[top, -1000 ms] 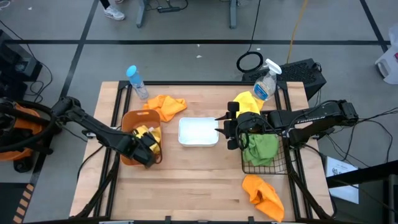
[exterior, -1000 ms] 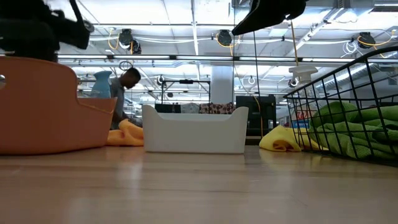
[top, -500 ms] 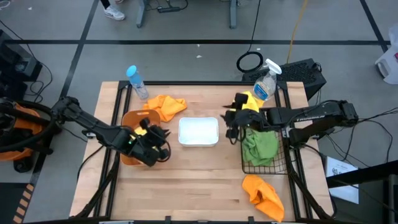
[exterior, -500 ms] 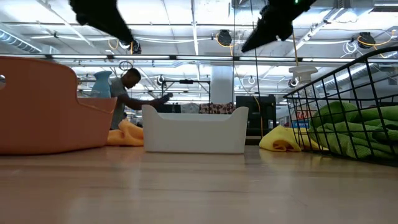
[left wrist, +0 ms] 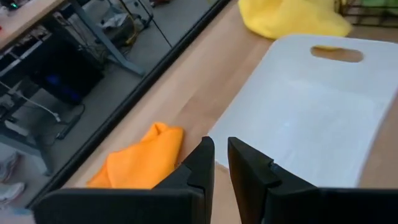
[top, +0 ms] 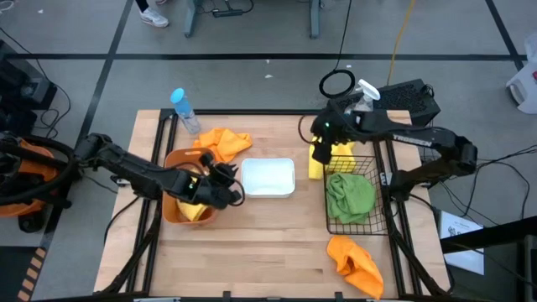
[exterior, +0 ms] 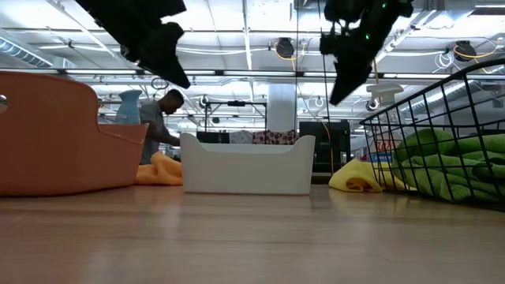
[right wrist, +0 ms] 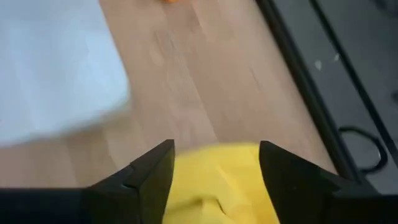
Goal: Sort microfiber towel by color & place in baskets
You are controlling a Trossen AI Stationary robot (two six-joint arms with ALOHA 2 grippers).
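My left gripper (top: pixel 232 193) (left wrist: pixel 221 149) hangs shut and empty between the orange-brown tub (top: pixel 171 208) and the white tub (top: pixel 268 161). A yellow towel (top: pixel 195 211) lies in the orange-brown tub. My right gripper (top: pixel 320 144) (right wrist: pixel 214 152) is open and well above the second yellow towel (top: pixel 324 161) (right wrist: pixel 217 180), which lies on the table beside the black wire basket (top: pixel 369 222). A green towel lies in that basket. One orange towel (top: pixel 222 143) lies beyond the orange-brown tub, and another (top: pixel 354 260) lies near the table's near right corner.
A clear spray bottle (top: pixel 359 109) stands at the far right edge, close behind my right gripper. A blue-capped bottle (top: pixel 185 109) stands at the far left. Bare wood lies in front of the tubs. A person (exterior: pixel 158 118) shows in the room beyond.
My left gripper has risen out of the orange-brown tub and moved right toward the white tub; the yellow towel has stayed in the tub. My right gripper has swung from beside the white tub toward the far edge, turning until it hangs over the second yellow towel.
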